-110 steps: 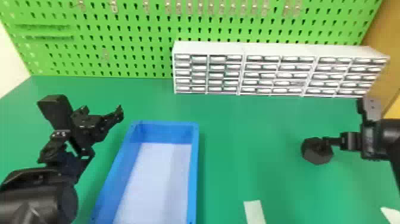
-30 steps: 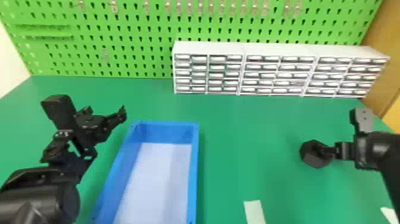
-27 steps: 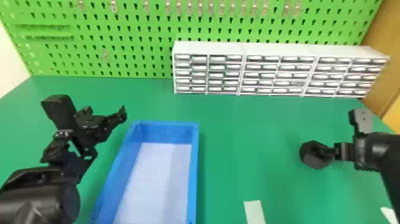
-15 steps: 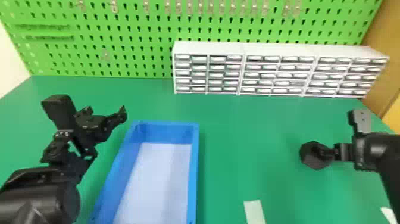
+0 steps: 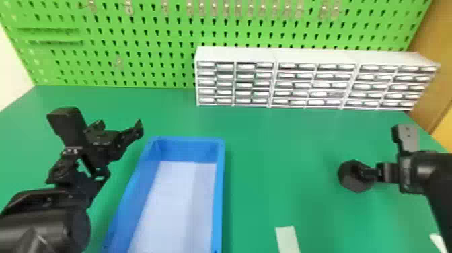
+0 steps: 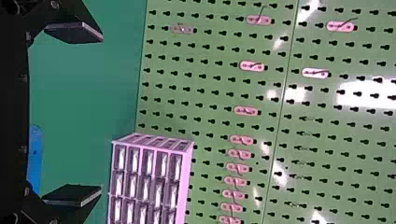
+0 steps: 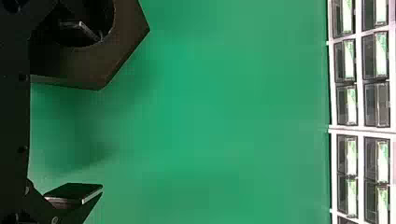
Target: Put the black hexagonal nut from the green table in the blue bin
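At the right of the green table (image 5: 282, 148), my right gripper (image 5: 378, 173) is at the black hexagonal nut (image 5: 351, 183). In the right wrist view one finger of the right gripper (image 7: 97, 112) reaches into the hole of the nut (image 7: 126, 32), while its other finger stands well apart, outside the nut. Whether the nut touches the table I cannot tell. The blue bin (image 5: 219, 188) holds nothing in its visible part. Left of the bin, my left gripper (image 5: 112, 141) is parked above the table; in its wrist view the left gripper (image 6: 98, 114) is open with nothing between its fingers.
White drawer cabinets (image 5: 316, 60) stand along the table's back, before a green pegboard (image 5: 141, 43). A pale strip (image 5: 287, 239) lies near the front, between bin and nut, and another (image 5: 439, 243) at the front right.
Since the earliest frame, my right arm has shifted slightly left and toward the front, and the nut's outline has moved a little. The left arm has moved slightly right. The last half second shows almost no motion.
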### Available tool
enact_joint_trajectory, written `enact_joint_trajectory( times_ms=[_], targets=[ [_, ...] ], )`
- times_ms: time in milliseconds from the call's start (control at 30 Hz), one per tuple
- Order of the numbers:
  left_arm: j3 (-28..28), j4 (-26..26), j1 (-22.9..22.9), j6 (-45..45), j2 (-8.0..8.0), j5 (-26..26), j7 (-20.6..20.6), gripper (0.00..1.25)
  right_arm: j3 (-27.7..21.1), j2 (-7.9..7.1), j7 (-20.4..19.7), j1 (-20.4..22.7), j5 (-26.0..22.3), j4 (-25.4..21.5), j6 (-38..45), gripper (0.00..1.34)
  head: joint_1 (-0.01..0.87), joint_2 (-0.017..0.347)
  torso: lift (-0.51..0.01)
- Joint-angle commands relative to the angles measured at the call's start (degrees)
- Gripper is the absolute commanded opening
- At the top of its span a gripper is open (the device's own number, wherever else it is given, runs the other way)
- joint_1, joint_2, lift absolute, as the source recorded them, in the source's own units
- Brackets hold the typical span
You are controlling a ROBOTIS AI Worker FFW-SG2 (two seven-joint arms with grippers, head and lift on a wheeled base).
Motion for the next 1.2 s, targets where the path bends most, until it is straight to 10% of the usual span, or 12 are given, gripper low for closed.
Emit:
enact_joint_trajectory(
  times_ms=[0, 200, 1167],
  targets=[
    [0.05, 0.0, 0.0, 0.03, 0.0, 0.01, 0.0, 1.11, -0.06, 0.01, 0.0, 0.1, 0.17, 0.0, -0.21, 1.09, 0.666, 0.032, -0.1],
    [-0.13, 0.0, 0.09, 0.03, 0.0, 0.01, 0.0, 1.11, 0.02, 0.18, 0.0, 0.19, 0.87, 0.0, -0.29, 0.65, 0.666, 0.032, -0.1],
    [0.05, 0.0, 0.18, 0.21, 0.0, 0.01, -0.27, 1.11, 2.48, 0.27, 0.0, 0.19, 1.93, -0.09, -1.61, 0.28, 0.666, 0.032, -0.1]
  ],
)
